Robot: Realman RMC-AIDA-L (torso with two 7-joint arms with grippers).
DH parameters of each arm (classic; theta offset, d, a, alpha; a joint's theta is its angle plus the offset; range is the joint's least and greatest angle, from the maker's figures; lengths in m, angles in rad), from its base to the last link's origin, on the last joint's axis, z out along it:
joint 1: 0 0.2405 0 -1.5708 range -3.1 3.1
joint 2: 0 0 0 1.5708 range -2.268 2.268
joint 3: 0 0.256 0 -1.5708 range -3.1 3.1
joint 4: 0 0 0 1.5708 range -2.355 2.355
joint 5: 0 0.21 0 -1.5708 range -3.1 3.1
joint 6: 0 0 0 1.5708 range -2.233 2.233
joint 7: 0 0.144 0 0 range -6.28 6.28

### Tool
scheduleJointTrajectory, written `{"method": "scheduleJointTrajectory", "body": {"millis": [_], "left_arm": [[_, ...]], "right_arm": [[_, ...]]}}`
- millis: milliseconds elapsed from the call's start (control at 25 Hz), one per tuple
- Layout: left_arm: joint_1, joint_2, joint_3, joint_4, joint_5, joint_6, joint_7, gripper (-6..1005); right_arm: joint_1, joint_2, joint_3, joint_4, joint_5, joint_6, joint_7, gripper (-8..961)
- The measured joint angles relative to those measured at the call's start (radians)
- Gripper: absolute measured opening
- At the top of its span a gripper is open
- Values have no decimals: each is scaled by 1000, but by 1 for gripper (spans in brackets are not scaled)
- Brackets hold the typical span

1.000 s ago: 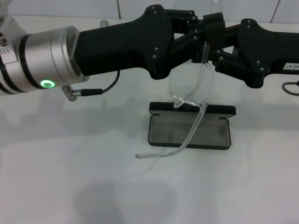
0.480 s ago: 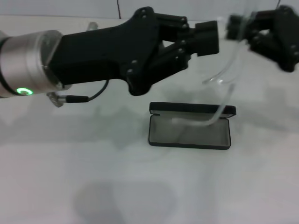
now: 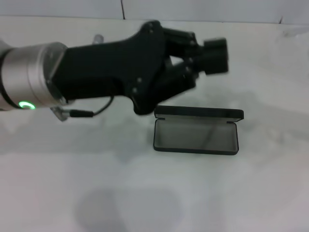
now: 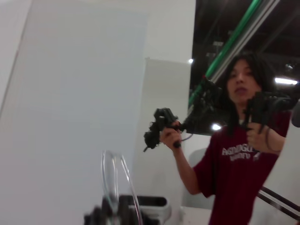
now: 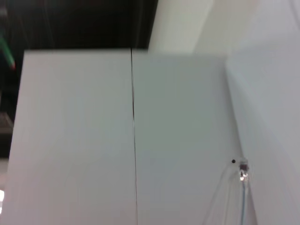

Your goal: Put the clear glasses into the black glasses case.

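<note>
A: Clear plastic, so the clear glasses (image 4: 115,185) are light, slick and springy; grip the bridge or a temple hinge, not a lens.

B: Location?

A: Only wrist views show them. Left gripper (image 3: 212,53) hovers above the open black glasses case (image 3: 195,129); fingers nearly closed. Right gripper out of frame.

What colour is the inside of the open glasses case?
Grey lining inside the black glasses case, clearest in the head view.

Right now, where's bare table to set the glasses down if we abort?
Bare white table runs in front of the open black glasses case and right of it. The back-left is crowded: the left gripper and its arm hang over the table behind the case.
</note>
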Motion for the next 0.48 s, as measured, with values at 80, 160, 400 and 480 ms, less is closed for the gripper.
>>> {"method": "scheduleJointTrajectory", "body": {"millis": [80,160,400,480], "left_arm": [[-3,0,43,0,0,2,7,83],[-8,-1,91,0,0,4,22,83],[-27,-5,234,6,-63,6,78,83],[-28,-5,255,6,-103,7,96,83]], "right_arm": [[0,-1,4,23,38,-6,-3,102],[3,-1,5,47,74,-7,-6,102],[31,13,-4,114,115,11,-48,102],[42,16,-28,138,110,32,-71,102]]}}
